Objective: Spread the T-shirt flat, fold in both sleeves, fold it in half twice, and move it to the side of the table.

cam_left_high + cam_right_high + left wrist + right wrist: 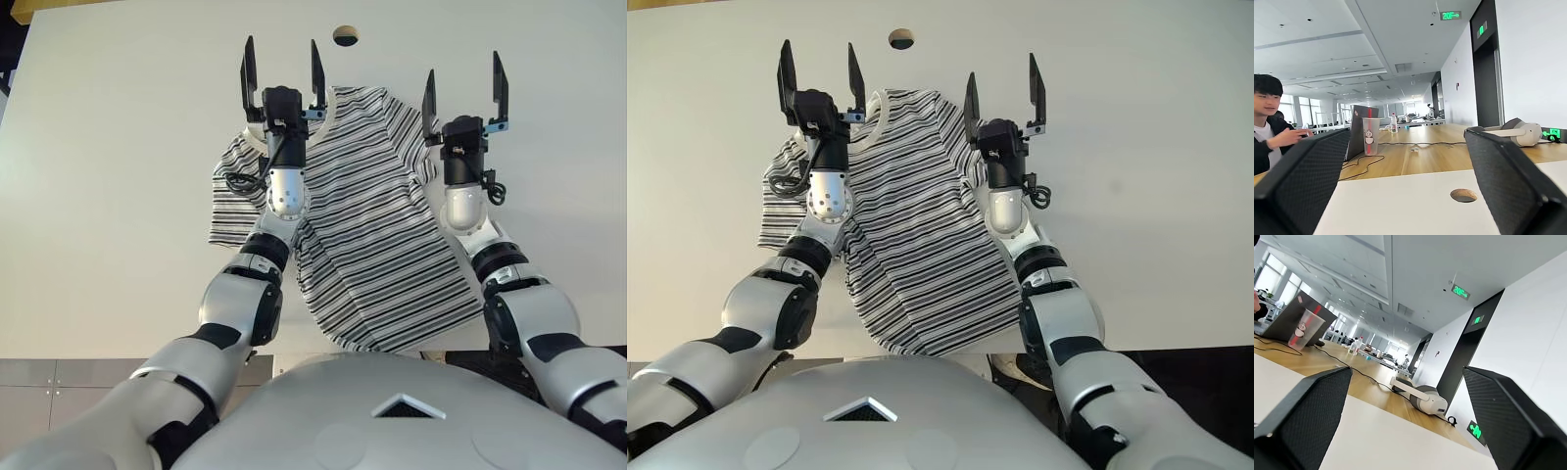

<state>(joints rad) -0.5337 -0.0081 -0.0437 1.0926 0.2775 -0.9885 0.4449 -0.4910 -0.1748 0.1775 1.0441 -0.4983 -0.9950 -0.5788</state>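
Hovering empty with jaws spread wide, the left gripper [282, 69] and the right gripper [464, 93] are sitting over the shoulders of the striped T-shirt [372, 225], which is lying lengthwise on the table [118, 147], collar [878, 110] far, hem [392, 338] toward the robot

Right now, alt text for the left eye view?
A black-and-white striped T-shirt lies unfolded and skewed on a white table, collar away from the robot. The left gripper and right gripper, both open, hover at its shoulders. A round hole lies beyond the collar.
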